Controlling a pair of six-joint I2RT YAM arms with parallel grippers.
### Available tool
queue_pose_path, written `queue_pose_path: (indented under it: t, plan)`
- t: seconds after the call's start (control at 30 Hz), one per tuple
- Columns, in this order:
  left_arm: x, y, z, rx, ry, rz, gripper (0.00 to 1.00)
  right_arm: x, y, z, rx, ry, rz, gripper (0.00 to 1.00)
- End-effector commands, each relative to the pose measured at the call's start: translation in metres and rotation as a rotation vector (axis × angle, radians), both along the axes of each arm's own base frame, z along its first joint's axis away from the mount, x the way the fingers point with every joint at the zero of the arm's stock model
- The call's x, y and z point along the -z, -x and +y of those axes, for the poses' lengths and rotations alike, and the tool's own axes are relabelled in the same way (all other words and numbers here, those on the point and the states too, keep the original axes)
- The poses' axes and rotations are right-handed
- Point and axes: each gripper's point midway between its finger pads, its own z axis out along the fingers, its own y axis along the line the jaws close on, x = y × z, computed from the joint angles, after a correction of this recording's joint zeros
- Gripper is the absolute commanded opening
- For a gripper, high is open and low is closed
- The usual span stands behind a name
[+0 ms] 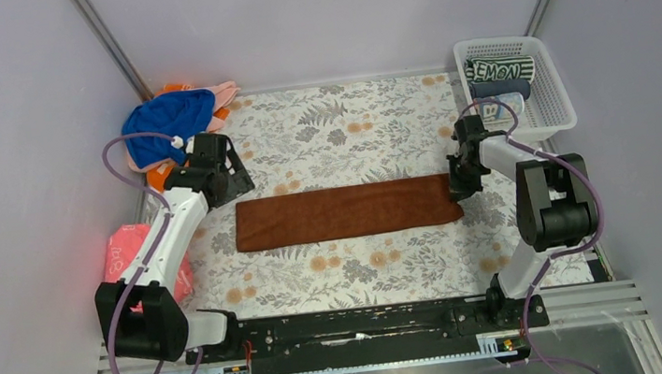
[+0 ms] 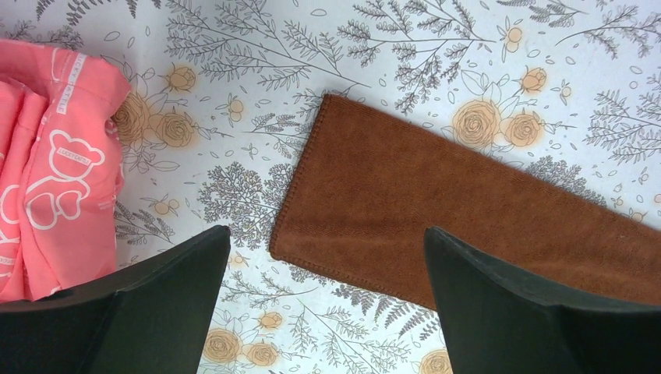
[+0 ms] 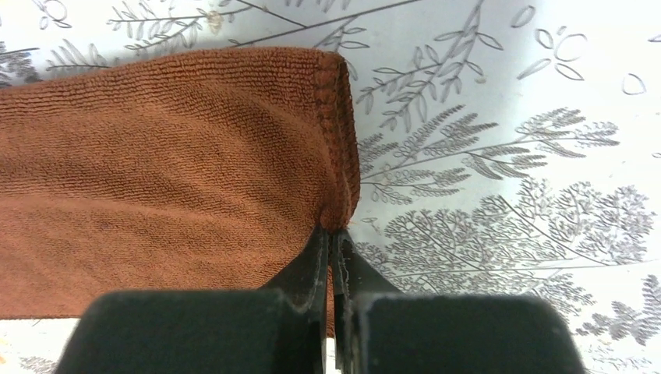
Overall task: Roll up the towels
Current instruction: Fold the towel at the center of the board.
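Note:
A brown towel [image 1: 344,212] lies folded into a long flat strip across the middle of the floral table. My right gripper [image 1: 455,187] is shut on the hemmed right end of that brown towel [image 3: 195,156], its right gripper [image 3: 333,231] tips pinching the edge. My left gripper [image 1: 231,181] hangs open above the strip's left end; in its own view the left gripper [image 2: 327,241] has wide-apart fingers over the brown towel [image 2: 436,202] corner, touching nothing. A heap of towels, royal blue [image 1: 167,119] on top of orange and pale pink, sits at the back left.
A white lattice basket [image 1: 550,91] at the back right holds rolled cloths, one with letters [image 1: 500,69]. A reddish-pink flat item with white print [image 1: 126,250] lies at the left edge, also seen as the pink item [image 2: 54,179]. Walls close in on three sides.

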Motion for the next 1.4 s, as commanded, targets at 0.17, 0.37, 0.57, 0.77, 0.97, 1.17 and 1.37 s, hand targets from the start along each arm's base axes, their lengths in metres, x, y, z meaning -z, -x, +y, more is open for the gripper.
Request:
queue_pose_path:
  t: [0.17, 0.37, 0.57, 0.77, 0.97, 1.17, 1.37]
  plan:
    - [-0.013, -0.009, 0.007, -0.012, -0.016, -0.083, 0.94, -0.076, -0.011, -0.111, 0.285, 0.287, -0.145, 0.00]
    - [-0.012, -0.008, 0.007, -0.009, -0.011, -0.081, 0.94, -0.085, -0.017, -0.112, 0.293, 0.259, -0.188, 0.00]
    - [-0.010, -0.009, 0.006, -0.007, 0.004, -0.071, 0.94, -0.095, -0.018, -0.029, 0.115, -0.017, -0.213, 0.00]
    - [-0.007, -0.010, 0.004, 0.000, 0.015, -0.060, 0.94, -0.111, -0.017, 0.073, -0.061, -0.201, -0.235, 0.00]
    - [-0.003, -0.009, 0.003, 0.007, 0.024, -0.049, 0.94, -0.122, -0.020, 0.154, -0.197, -0.285, -0.251, 0.00]
    - [0.003, -0.010, 0.000, 0.015, 0.033, -0.030, 0.94, -0.136, -0.022, 0.233, -0.287, -0.391, -0.276, 0.00]
    - [0.006, -0.010, 0.000, 0.018, 0.036, -0.019, 0.95, -0.136, -0.020, 0.297, -0.340, -0.472, -0.254, 0.00]
